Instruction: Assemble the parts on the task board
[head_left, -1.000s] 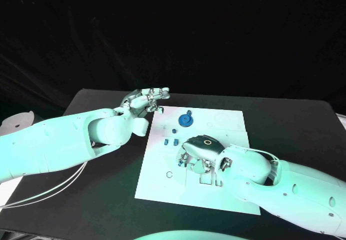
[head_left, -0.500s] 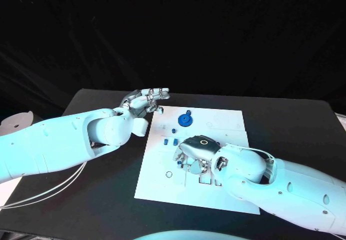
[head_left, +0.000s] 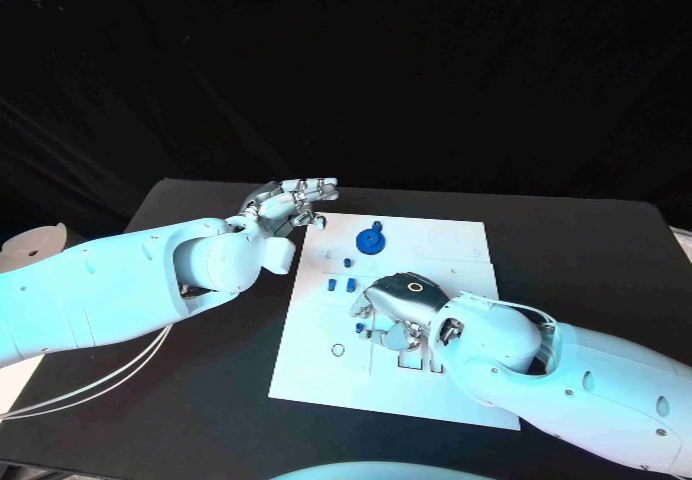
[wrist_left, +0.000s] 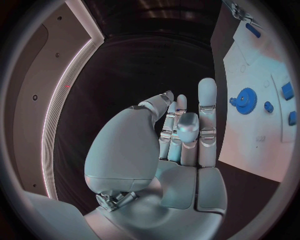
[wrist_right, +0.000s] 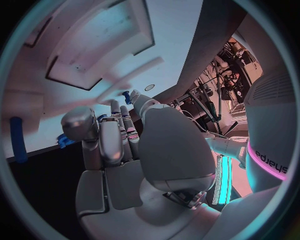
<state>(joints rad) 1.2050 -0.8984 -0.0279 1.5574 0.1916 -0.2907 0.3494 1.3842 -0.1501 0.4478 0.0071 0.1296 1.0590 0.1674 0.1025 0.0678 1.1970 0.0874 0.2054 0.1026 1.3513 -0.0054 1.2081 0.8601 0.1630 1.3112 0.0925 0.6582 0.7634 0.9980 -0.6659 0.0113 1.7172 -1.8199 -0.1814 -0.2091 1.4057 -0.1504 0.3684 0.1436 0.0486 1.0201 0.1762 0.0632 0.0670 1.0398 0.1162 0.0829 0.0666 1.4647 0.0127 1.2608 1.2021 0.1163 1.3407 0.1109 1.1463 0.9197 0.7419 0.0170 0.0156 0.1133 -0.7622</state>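
right hand (head_left: 400, 305): fingers down on the task board (head_left: 433, 390), working a small part; hold unclear.
left hand (head_left: 289, 200): empty, fingers apart, parked clear of board.

You see a dim black backdrop, the flat white rectangular task board (head_left: 433, 300) brightly lit, and fisheye bending with soft blur at both wrist circles' rims.

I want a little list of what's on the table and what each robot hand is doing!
table: black
board: white, in the middle of the table
gear: blue, at the board's far end
small blue parts: two side by side, nearer than the gear
left hand: raised beyond the board's far left corner, holding nothing, fingers fairly straight
right hand: low over the board's middle; whether it holds a part cannot be told
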